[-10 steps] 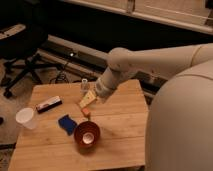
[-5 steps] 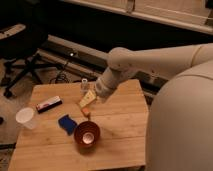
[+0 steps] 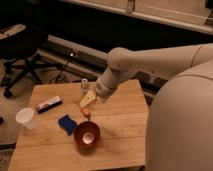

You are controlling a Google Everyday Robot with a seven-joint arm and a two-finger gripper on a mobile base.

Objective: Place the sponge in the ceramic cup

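Observation:
The deep-blue sponge (image 3: 66, 124) lies flat on the wooden table (image 3: 120, 135), just left of the copper-brown bowl. The white ceramic cup (image 3: 26, 118) stands upright near the table's left edge, a short way left of the sponge. My gripper (image 3: 86, 101) hangs over the middle of the table at the end of the white arm, up and to the right of the sponge and apart from it. Nothing visible is held in it.
A copper-brown bowl (image 3: 87, 135) stands right of the sponge. A black-and-white bar with a red stripe (image 3: 48, 104) lies at the back left. A small orange thing (image 3: 86, 113) sits below the gripper. An office chair (image 3: 20, 55) stands beyond the table.

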